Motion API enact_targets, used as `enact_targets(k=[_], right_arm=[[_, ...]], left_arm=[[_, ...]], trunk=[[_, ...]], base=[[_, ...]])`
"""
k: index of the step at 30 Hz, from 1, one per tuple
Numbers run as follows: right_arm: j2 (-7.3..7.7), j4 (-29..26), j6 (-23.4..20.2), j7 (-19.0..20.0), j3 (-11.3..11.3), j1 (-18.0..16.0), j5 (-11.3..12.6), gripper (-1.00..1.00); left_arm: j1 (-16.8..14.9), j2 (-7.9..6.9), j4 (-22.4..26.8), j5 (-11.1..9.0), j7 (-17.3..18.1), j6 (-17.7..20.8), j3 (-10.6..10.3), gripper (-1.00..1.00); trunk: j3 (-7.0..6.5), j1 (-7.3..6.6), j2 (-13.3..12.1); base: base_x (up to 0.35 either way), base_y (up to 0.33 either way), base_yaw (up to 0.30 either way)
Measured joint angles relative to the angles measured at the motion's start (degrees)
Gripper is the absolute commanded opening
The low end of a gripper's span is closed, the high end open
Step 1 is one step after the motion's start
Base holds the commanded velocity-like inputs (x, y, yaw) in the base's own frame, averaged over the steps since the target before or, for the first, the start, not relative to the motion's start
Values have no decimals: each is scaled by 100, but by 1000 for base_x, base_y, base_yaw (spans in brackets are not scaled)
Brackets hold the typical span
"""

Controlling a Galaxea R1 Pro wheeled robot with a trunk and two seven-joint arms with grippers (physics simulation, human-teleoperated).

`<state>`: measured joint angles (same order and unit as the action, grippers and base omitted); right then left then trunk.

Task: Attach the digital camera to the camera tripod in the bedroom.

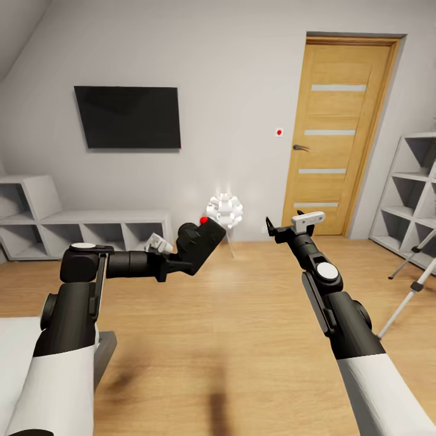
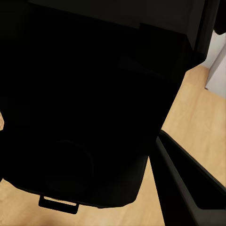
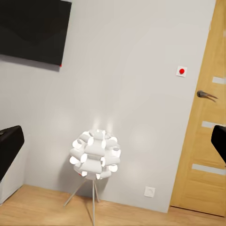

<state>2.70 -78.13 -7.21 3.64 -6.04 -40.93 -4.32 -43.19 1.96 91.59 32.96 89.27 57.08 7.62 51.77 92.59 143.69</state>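
The digital camera [image 1: 198, 238], a chunky black body with a red round button on top, hangs over the wood floor in the head view, left of centre. My left gripper [image 1: 180, 259] is shut on it from the left. In the left wrist view the camera [image 2: 89, 103] is a dark mass close up, with one finger [image 2: 188, 188] beside it. My right gripper [image 1: 274, 228] is held out open and empty toward the far wall; its fingers [image 3: 9, 146] stand wide apart in the right wrist view. Silver-grey legs of the camera tripod [image 1: 407, 297] show at the head view's right edge; its head is out of view.
A white ball-cluster lamp [image 1: 224, 211] on thin legs stands by the far wall between the grippers. The oak door [image 1: 339, 133] is behind the right gripper. White cube shelves [image 1: 412, 194] stand at right, low ones [image 1: 91, 230] at left under a wall screen [image 1: 128, 116]. A bed corner [image 1: 12, 345] is at bottom left.
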Motion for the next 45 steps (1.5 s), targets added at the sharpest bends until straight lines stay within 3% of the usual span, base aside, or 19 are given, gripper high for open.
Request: enact_targets(k=[10, 35, 45], right_arm=[[0, 7, 0, 1, 1, 0, -2, 100], [1, 17, -1, -1, 0, 4, 2, 100], [0, 18, 0, -4, 0, 5, -1, 100]], left_arm=[[0, -24, -5, -1, 0, -29, -203, -100], [0, -19, 4, -1, 0, -27, -243, -100], [0, -19, 3, 4, 0, -31, -243, -100]], trunk=[[-222, -26, -13], [-776, -90, -47], [-956, -309, -448]], base=[[0, 0, 0], [0, 0, 0], [0, 0, 0]])
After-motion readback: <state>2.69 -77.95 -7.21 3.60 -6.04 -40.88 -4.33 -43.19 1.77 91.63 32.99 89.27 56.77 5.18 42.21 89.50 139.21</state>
